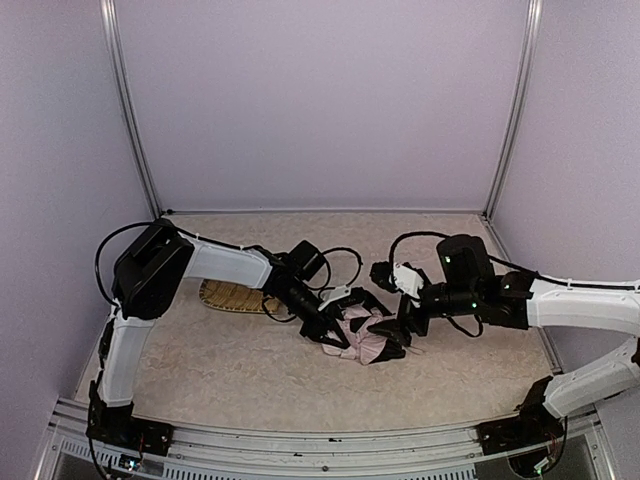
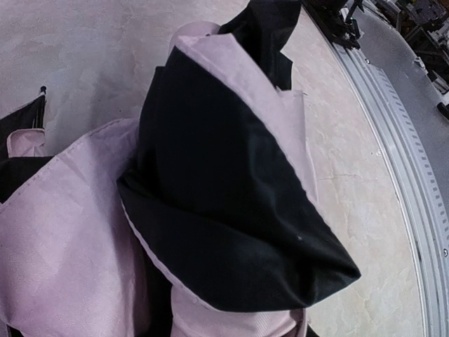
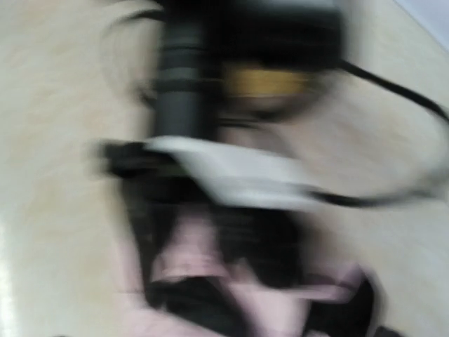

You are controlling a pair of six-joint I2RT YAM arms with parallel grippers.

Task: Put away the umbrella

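- Umbrella [image 1: 362,338] lies mid-desk [image 1: 230,370] as a crumpled heap of pink and black fabric. It is collapsed but not rolled, strapped or tidy.
- Judged progress: early to middle. The canopy is down, but folds stick out loosely in the left wrist view [image 2: 224,210]. Gathering, wrapping and stowing are all left to do, and no storage spot is visible.
- Left arm reaches in from the left, forearm low over the straw mat [image 1: 232,297]. The left gripper [image 1: 325,330] is at the umbrella's left edge, touching fabric.
- Fabric fills the left wrist camera and hides the fingers, but it is most likely pinching.
- Right arm comes in from the right, elbow bent, with the right gripper [image 1: 408,332] at the umbrella's right edge.
- Right wrist view is smeared with blur and its own fingers are not visible, but they are spread.
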